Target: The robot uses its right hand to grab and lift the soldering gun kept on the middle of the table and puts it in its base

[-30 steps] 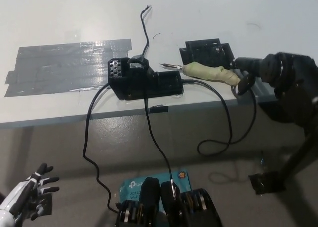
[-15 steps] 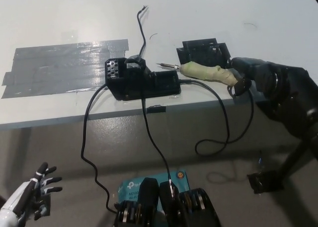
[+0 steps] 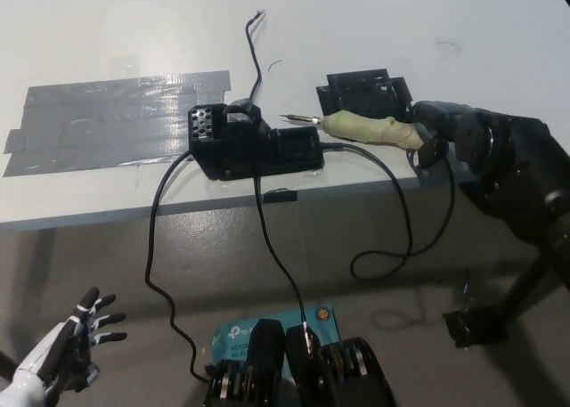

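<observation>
Soldering gun (image 3: pixel 370 129) is the thing to carry; going left to right, the white left robot hand (image 3: pixel 67 354) rests well below the counter's near edge at lower left, fingers spread and holding nothing. On the counter (image 3: pixel 374 24) a patch of grey tape (image 3: pixel 107 118) covers the left part. Just right of it, near the near edge, sits the black base (image 3: pixel 254 144), cables (image 3: pixel 160 247) trailing off the edge. The gun comes next, its metal tip (image 3: pixel 298 118) pointing left toward the base and reaching just behind its right end, its pale wrapped handle running rightward. A black bracket (image 3: pixel 365 91) lies just behind it. The black right robot hand (image 3: pixel 441 135) is at the handle's rear end, apparently closed around it, though the fingers blur into the dark arm.

To do this step well, I judge the hold should be firm on the wrapped handle, clear of the hot tip, with the gun kept near level and its tip leading left. The cord (image 3: pixel 401 220) looping off the near edge may drag, so the travel should be slow, and the tip aligned with the base's holder before lowering.
</observation>
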You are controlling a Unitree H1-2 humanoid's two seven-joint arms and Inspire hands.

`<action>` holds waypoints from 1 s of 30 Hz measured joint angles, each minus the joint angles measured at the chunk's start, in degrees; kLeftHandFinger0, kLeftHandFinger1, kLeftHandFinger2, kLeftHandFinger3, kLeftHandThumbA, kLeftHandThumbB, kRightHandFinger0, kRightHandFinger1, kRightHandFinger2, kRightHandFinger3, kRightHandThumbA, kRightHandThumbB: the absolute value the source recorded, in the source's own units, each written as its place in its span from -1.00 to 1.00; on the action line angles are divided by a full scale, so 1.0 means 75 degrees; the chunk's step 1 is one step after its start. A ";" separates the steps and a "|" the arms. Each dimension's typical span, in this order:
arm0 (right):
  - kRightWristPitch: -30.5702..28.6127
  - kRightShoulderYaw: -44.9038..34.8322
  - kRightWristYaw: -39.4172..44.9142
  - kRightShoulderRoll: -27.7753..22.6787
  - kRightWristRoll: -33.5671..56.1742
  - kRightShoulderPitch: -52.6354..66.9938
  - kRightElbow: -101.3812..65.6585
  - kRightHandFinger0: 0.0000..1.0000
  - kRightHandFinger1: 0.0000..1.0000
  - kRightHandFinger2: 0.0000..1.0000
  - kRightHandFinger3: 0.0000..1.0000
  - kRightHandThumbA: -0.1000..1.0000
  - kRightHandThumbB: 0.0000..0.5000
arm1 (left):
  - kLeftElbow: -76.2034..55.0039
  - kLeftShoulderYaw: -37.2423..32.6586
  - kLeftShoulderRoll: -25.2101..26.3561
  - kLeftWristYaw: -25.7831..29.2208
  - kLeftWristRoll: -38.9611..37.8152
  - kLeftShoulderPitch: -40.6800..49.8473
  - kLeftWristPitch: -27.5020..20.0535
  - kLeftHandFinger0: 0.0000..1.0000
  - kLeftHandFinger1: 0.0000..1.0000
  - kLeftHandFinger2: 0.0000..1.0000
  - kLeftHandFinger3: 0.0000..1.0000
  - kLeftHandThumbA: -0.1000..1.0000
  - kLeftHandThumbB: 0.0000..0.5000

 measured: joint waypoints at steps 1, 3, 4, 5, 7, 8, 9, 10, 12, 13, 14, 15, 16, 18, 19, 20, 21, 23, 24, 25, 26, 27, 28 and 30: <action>0.0000 -0.0066 0.0000 0.0012 0.0030 0.0011 -0.0002 1.00 1.00 1.00 1.00 0.04 0.15 | 0.0000 -0.0013 0.0000 0.0000 0.0002 -0.0014 0.0001 0.39 0.61 0.78 0.96 0.98 -1.00; 0.0002 -0.0174 0.0000 0.0049 0.0081 0.0045 -0.0014 1.00 1.00 1.00 1.00 -0.04 0.23 | 0.0000 -0.0048 0.0000 0.0000 0.0005 -0.0051 0.0003 0.37 0.60 0.77 0.93 0.98 -0.96; 0.0008 -0.0207 0.0000 0.0069 0.0097 0.0061 -0.0025 1.00 1.00 1.00 1.00 -0.06 0.23 | 0.0000 -0.0063 0.0000 0.0000 0.0005 -0.0061 0.0005 0.37 0.60 0.77 0.92 0.97 -0.97; 0.0013 -0.0231 0.0025 0.0085 0.0132 0.0090 -0.0039 1.00 1.00 1.00 1.00 -0.06 0.23 | -0.0001 -0.0085 -0.0001 0.0000 0.0005 -0.0077 0.0006 0.36 0.60 0.77 0.92 0.97 -0.98; 0.0040 -0.0245 0.0049 0.0188 0.0166 0.0210 -0.0105 1.00 1.00 1.00 1.00 -0.17 0.40 | 0.0000 -0.0137 -0.0001 0.0000 0.0006 -0.0118 0.0009 0.38 0.62 0.78 0.91 0.97 -0.89; 0.0052 -0.0247 0.0046 0.0197 0.0166 0.0212 -0.0106 1.00 1.00 1.00 1.00 -0.17 0.41 | 0.0000 -0.0163 -0.0001 0.0000 0.0007 -0.0136 0.0010 0.39 0.62 0.79 0.91 0.97 -0.88; 0.0055 -0.0246 0.0048 0.0204 0.0169 0.0212 -0.0103 1.00 1.00 1.00 1.00 -0.25 0.43 | 0.0000 -0.0198 -0.0001 0.0000 0.0008 -0.0160 0.0010 0.34 0.60 0.78 0.92 0.99 -0.85; 0.0059 -0.0241 0.0049 0.0210 0.0169 0.0212 -0.0101 1.00 1.00 1.00 1.00 -0.36 0.38 | -0.0001 -0.0227 -0.0001 0.0000 0.0011 -0.0177 0.0010 0.30 0.58 0.76 0.93 1.00 -0.89; 0.0059 -0.0201 0.0039 0.0238 0.0160 0.0211 -0.0065 1.00 1.00 1.00 1.00 -0.40 0.47 | -0.0001 -0.0315 -0.0001 0.0000 0.0016 -0.0198 0.0009 0.31 0.60 0.80 0.98 1.00 -0.88; 0.0058 -0.0189 0.0033 0.0251 0.0156 0.0206 -0.0040 0.88 0.91 1.00 1.00 -0.42 0.50 | -0.0001 -0.0339 -0.0001 -0.0002 0.0015 -0.0199 0.0010 0.30 0.60 0.80 0.98 1.00 -0.89; 0.0058 -0.0167 0.0030 0.0270 0.0150 0.0184 0.0015 0.70 1.00 1.00 1.00 -0.41 0.51 | -0.0001 -0.0368 -0.0001 -0.0005 0.0015 -0.0199 0.0010 0.32 0.62 0.79 0.97 1.00 -0.91; 0.0059 -0.0128 0.0030 0.0284 0.0136 0.0162 0.0062 0.48 0.93 1.00 1.00 -0.45 0.57 | -0.0001 -0.0384 -0.0001 -0.0009 0.0013 -0.0201 0.0009 0.34 0.63 0.80 0.98 0.99 -0.94; 0.0059 -0.0054 0.0030 0.0307 0.0105 0.0116 0.0179 0.45 0.92 1.00 1.00 -0.45 0.56 | 0.0000 -0.0389 -0.0001 -0.0032 0.0010 -0.0202 0.0009 0.34 0.63 0.80 0.98 0.99 -0.94; 0.0060 0.0045 0.0030 0.0350 0.0071 0.0024 0.0316 0.30 0.79 1.00 1.00 -0.56 0.46 | 0.0000 -0.0398 -0.0001 -0.0061 0.0007 -0.0216 0.0009 0.40 0.66 0.82 0.98 1.00 -0.96; 0.0066 0.0103 0.0032 0.0370 0.0053 -0.0013 0.0365 0.33 0.79 1.00 1.00 -0.59 0.42 | 0.0000 -0.0408 0.0000 -0.0082 0.0006 -0.0223 0.0007 0.41 0.65 0.80 0.97 1.00 -0.91; 0.0085 0.0160 0.0033 0.0381 0.0027 -0.0023 0.0378 0.35 0.79 1.00 1.00 -0.60 0.42 | 0.0000 -0.0425 0.0004 -0.0105 0.0006 -0.0229 0.0007 0.40 0.64 0.78 0.96 1.00 -0.92; 0.0111 0.0205 0.0033 0.0384 -0.0013 -0.0021 0.0366 0.45 0.86 1.00 1.00 -0.64 0.29 | 0.0000 -0.0443 0.0006 -0.0135 0.0005 -0.0234 0.0005 0.42 0.66 0.78 0.97 0.99 -0.90; 0.0160 0.0260 0.0035 0.0383 -0.0061 -0.0015 0.0329 0.21 0.49 1.00 1.00 -0.71 0.12 | 0.0000 -0.0476 0.0010 -0.0183 0.0006 -0.0243 0.0004 0.43 0.66 0.77 0.96 0.98 -0.95; 0.0213 0.0270 0.0035 0.0383 -0.0083 0.0004 0.0277 -0.21 -0.03 0.59 1.00 -0.74 -0.04 | 0.0000 -0.0522 0.0019 -0.0208 0.0007 -0.0256 0.0004 0.47 0.69 0.77 0.94 0.99 -0.98; 0.0240 0.0271 0.0035 0.0381 -0.0091 0.0015 0.0251 -0.54 -0.34 0.31 1.00 -0.77 -0.03 | 0.0000 -0.0550 0.0024 -0.0227 0.0008 -0.0269 0.0005 0.49 0.69 0.77 0.93 0.98 -0.97; 0.0271 0.0274 0.0034 0.0381 -0.0102 0.0030 0.0225 -0.59 -0.39 0.25 1.00 -0.79 -0.04 | -0.0001 -0.0576 0.0030 -0.0248 0.0008 -0.0284 0.0005 0.49 0.69 0.77 0.92 0.98 -0.98; 0.0298 0.0273 0.0029 0.0379 -0.0112 0.0048 0.0205 -0.73 -0.52 0.17 1.00 -0.82 -0.04 | 0.0000 -0.0603 0.0033 -0.0268 0.0007 -0.0300 0.0005 0.46 0.68 0.78 0.91 0.95 -0.99; 0.0337 0.0270 0.0018 0.0375 -0.0117 0.0076 0.0180 -0.80 -0.58 0.13 1.00 -0.81 -0.03 | 0.0000 -0.0626 0.0036 -0.0297 0.0007 -0.0316 0.0004 0.45 0.68 0.79 0.91 0.94 -0.99; 0.0377 0.0273 -0.0028 0.0370 -0.0151 0.0122 0.0168 -1.00 -0.96 -0.32 1.00 -0.85 -0.13 | 0.0000 -0.0666 0.0038 -0.0361 0.0006 -0.0335 0.0003 0.46 0.71 0.81 0.93 0.93 -0.96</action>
